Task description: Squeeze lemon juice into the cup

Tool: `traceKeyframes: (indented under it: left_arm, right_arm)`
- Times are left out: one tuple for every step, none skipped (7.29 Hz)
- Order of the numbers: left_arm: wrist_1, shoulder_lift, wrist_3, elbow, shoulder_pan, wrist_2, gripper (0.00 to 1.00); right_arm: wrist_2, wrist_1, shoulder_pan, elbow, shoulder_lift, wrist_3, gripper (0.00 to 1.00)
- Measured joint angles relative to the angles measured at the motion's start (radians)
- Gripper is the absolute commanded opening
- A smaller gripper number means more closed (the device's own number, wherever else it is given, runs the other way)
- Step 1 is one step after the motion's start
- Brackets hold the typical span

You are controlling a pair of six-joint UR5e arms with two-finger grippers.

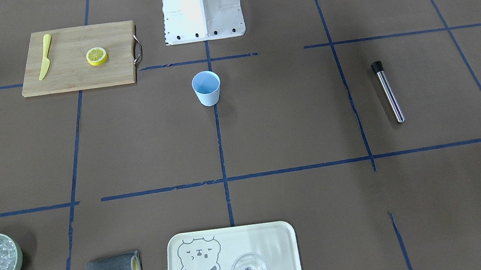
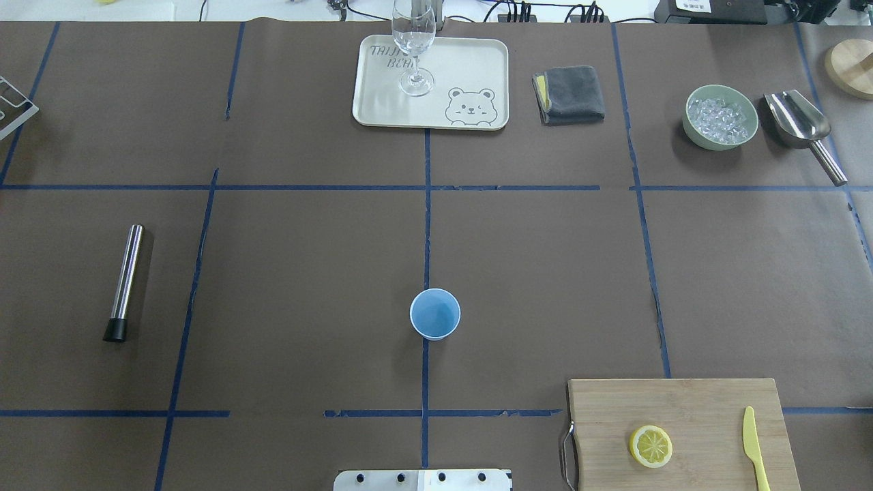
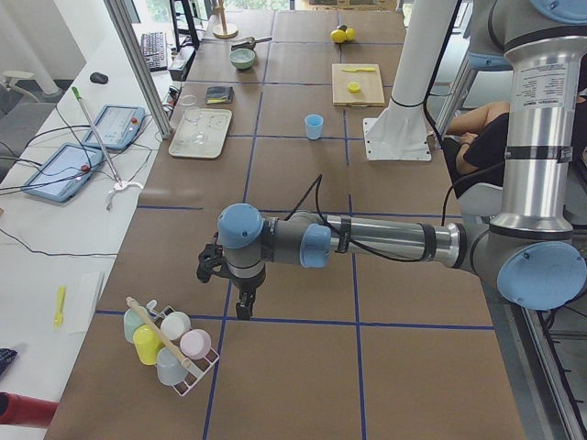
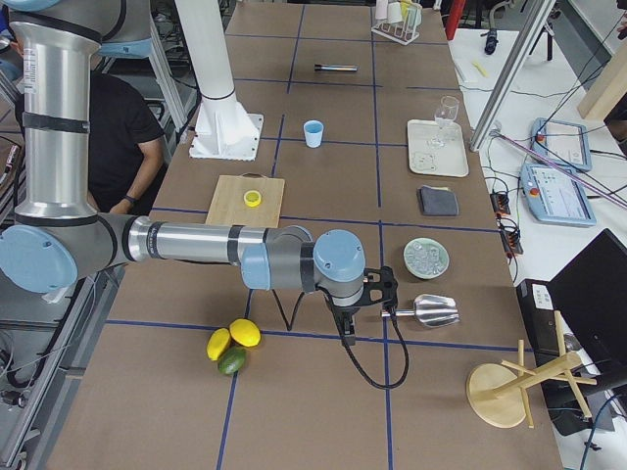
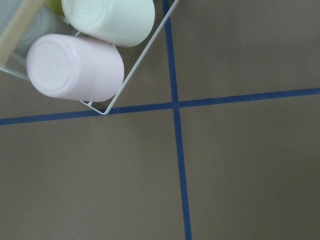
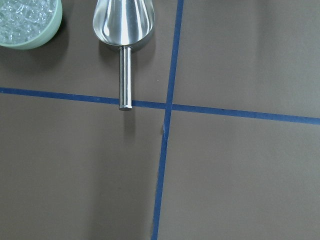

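Observation:
The lemon [image 1: 97,56] is a yellow half lying cut face up on a wooden cutting board [image 1: 77,79]; it also shows in the overhead view [image 2: 650,446]. The light-blue cup [image 1: 206,88] stands upright and empty on the centre tape line, also in the overhead view [image 2: 435,314]. Neither gripper shows in the overhead or front views. The left gripper [image 3: 245,310] hangs over the table's far left end, beside a rack of cups. The right gripper [image 4: 345,335] hangs over the far right end, near a metal scoop. I cannot tell whether either is open or shut.
A yellow knife [image 2: 753,447] lies on the board. A steel muddler [image 2: 126,279] lies left. A tray [image 2: 382,102] holds a clear glass [image 2: 413,41]. A grey cloth [image 2: 569,94], ice bowl [image 2: 721,116] and scoop [image 2: 801,126] sit far right. A cup rack [image 5: 85,55] stands below the left wrist.

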Motion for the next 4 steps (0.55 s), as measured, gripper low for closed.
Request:
traceKeyframes:
  left_arm:
    - [0.000,0.000,-0.001,0.000,0.000,-0.001,1.00]
    - [-0.001,0.000,-0.002,0.000,0.000,-0.001,1.00]
    - [-0.001,-0.001,-0.003,-0.001,0.000,-0.001,1.00]
    - [-0.002,-0.001,-0.003,-0.002,0.000,-0.001,1.00]
  right_arm:
    - [0.001,0.000,0.000,0.000,0.002,0.000,1.00]
    - [0.004,0.001,-0.001,0.004,0.007,0.001,1.00]
    - [0.003,-0.003,-0.012,0.025,0.019,0.007,1.00]
    - [0.002,-0.012,-0.036,0.068,0.034,0.025,1.00]
